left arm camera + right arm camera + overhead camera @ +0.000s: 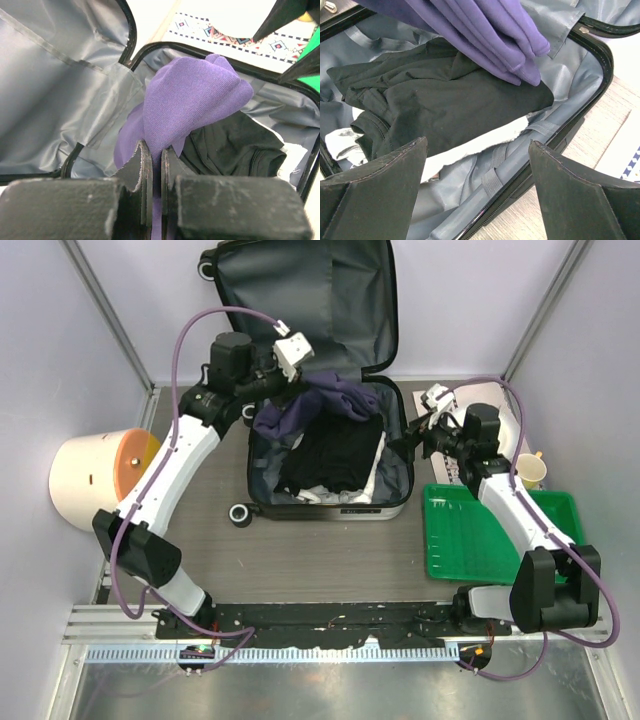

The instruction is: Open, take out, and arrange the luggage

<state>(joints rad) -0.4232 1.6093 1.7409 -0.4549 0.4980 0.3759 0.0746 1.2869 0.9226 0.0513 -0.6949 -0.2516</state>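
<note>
We see the luggage (330,508) lying open in the middle of the table (320,565), its lid (300,295) standing up at the far side, the base toward us and a wheel (240,515) at its near left corner. Our left gripper (303,380) hangs over the far left part of the base, its fingers (144,170) drawn close together and pinching a fold of a purple garment (195,95), which stands in a hump above the rest of the contents. Under it in the base lies a black garment (445,105), with a white cloth (480,145) showing at its edge toward the right wall. Our right gripper (480,200) sits at the right rim of the base, fingers spread wide and holding nothing, pointing in over the black garment. A green tray (500,540) lies to the right of the luggage, a cup (530,472) just beyond it, and a cream bin (95,480) lies on its side at the left
</note>
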